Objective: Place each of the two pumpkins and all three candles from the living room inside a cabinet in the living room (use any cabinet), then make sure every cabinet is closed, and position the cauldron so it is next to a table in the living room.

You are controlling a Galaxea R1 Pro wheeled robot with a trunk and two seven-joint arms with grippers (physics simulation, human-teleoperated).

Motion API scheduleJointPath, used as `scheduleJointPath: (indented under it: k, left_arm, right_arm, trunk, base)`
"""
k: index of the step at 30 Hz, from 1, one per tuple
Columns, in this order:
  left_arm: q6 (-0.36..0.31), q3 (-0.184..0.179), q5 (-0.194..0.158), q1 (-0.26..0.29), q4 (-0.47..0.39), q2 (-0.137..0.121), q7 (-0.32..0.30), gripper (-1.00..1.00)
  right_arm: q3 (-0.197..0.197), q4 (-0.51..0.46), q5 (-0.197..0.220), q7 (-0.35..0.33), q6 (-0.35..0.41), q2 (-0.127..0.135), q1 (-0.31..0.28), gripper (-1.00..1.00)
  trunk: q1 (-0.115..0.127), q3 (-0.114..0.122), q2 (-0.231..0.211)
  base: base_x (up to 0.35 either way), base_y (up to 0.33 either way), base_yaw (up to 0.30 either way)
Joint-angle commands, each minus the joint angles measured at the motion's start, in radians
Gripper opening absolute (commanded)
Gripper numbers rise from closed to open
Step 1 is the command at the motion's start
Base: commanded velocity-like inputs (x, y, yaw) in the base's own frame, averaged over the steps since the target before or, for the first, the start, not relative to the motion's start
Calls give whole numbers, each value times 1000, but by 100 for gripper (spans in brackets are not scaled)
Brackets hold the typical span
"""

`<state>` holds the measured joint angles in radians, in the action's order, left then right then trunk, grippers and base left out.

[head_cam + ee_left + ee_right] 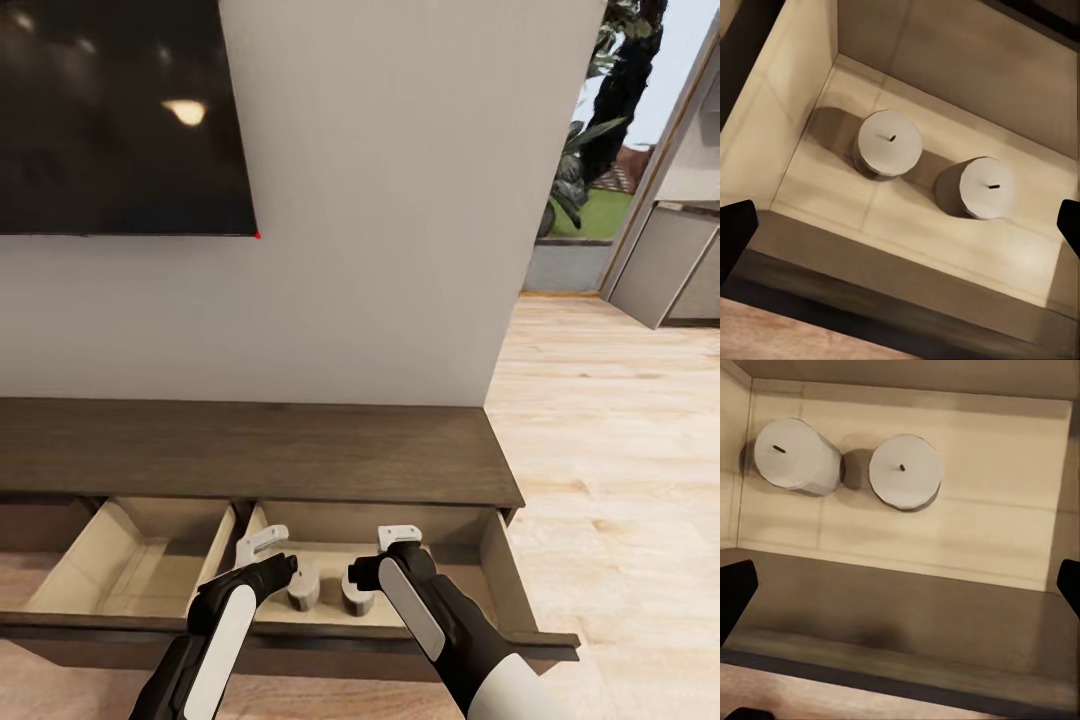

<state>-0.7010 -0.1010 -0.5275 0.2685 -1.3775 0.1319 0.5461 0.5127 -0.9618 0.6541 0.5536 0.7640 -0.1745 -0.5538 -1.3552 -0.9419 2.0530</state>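
The long dark-brown cabinet (250, 450) stands against the wall with two drawers pulled out. Two pale round candles (303, 585) (357, 592) stand side by side on the beige floor of the right drawer (500, 580). In the left wrist view they are the candles (889, 142) (984, 187), and in the right wrist view the candles (795, 456) (904, 471). My left gripper (262, 546) and right gripper (400, 537) both hover open above this drawer, holding nothing. The pumpkins, cauldron and table are out of view.
The left drawer (140, 560) is open with a bare beige inside. A dark TV screen (120, 110) hangs on the wall above. Wood floor (620, 450) stretches to the right toward grey kitchen cupboards (670, 260) and a doorway with plants (600, 150).
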Motion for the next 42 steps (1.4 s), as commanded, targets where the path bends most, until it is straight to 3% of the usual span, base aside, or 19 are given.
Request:
scheduleJointPath:
  k: [1,12,35,42]
  left_arm:
    - [0,0,0,0,0,0,0,100]
    - [1,0,0,0,-1,0,0,100]
    - [0,0,0,0,-2,0,0,100]
    - [0,0,0,0,-2,0,0,100]
  right_arm:
    - [0,0,0,0,0,0,0,100]
    - [1,0,-1,-1,0,0,0,100]
    - [1,0,-1,0,3,0,0,100]
    - [2,0,-2,0,3,0,0,100]
  trunk:
    - [4,3,-7]
    - [46,38,-84]
    - [134,110,-245]
    - [161,132,-294]
  base:
    - [-2,1,0]
    - [-147,34,0]
    - [-10,2,0]
    - [-229,82,0]
